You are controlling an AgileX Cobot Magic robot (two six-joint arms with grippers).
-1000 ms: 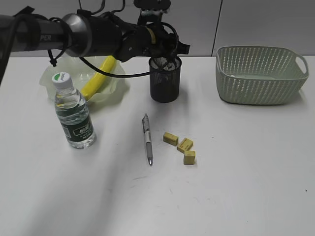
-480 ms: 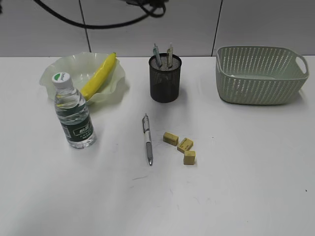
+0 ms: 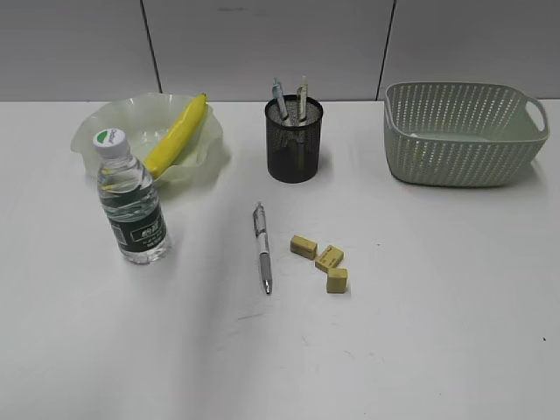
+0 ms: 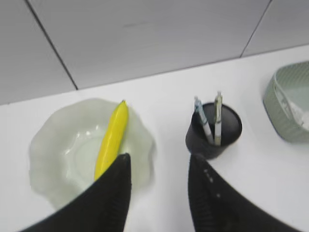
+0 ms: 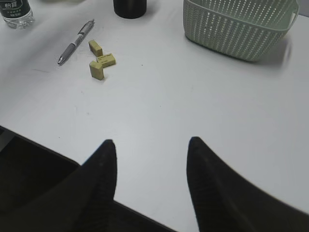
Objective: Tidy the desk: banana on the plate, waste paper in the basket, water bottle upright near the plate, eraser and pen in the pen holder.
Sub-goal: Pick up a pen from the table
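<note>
Both grippers stand open and empty, the left gripper [image 4: 159,193] high on the near side of the plate [image 4: 53,159] holding the banana [image 4: 112,137], the right gripper [image 5: 152,179] near the front edge. Two pens stand in the pen holder [image 3: 294,140]; the water bottle [image 3: 131,206] is upright beside the plate. The step in hand seems to be the pen [image 3: 262,248] and three erasers [image 3: 320,261] mid-desk, which call for a low, narrow pinch.

Basket [image 4: 289,108] cut by frame edge; nothing seen inside.

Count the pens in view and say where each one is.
3: two stand in the black mesh cup, one blue-tipped, one pale; a silver pen lies on the desk left of the erasers. Others could be hidden inside.
</note>
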